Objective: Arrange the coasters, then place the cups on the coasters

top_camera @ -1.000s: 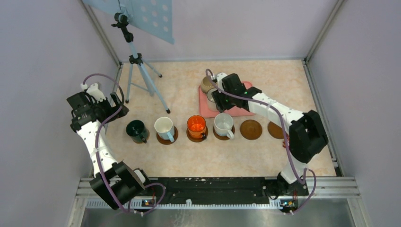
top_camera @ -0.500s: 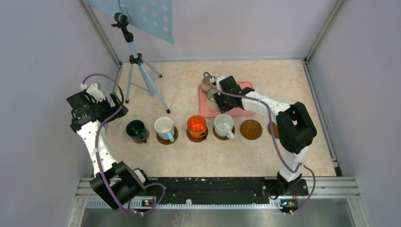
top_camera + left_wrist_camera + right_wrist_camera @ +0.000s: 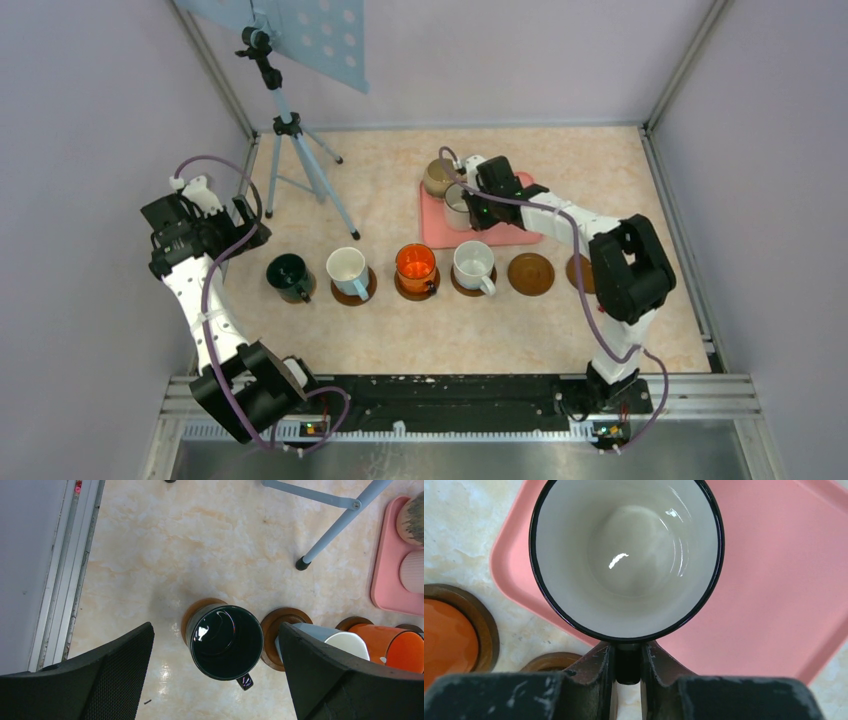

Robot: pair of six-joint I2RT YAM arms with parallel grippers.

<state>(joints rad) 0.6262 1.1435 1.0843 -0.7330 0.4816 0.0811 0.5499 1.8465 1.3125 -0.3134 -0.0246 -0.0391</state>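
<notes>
— Where's the left arm point(image 3: 205, 300)?
— On the left of the frame. It rises from its base at the bottom, and the left gripper point(image 3: 215, 627) faces down with its fingers spread wide, holding nothing.
— And the right arm point(image 3: 560, 215)?
— Folded at the elbow on the right, it reaches toward upper centre. The right gripper point(image 3: 628, 652) is pinched tight on the handle of a white cup point(image 3: 626, 555).

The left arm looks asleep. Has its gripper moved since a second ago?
No. The left gripper is in the same spot as before, open, beside the tripod leg and back-left of the dark green cup.
</notes>
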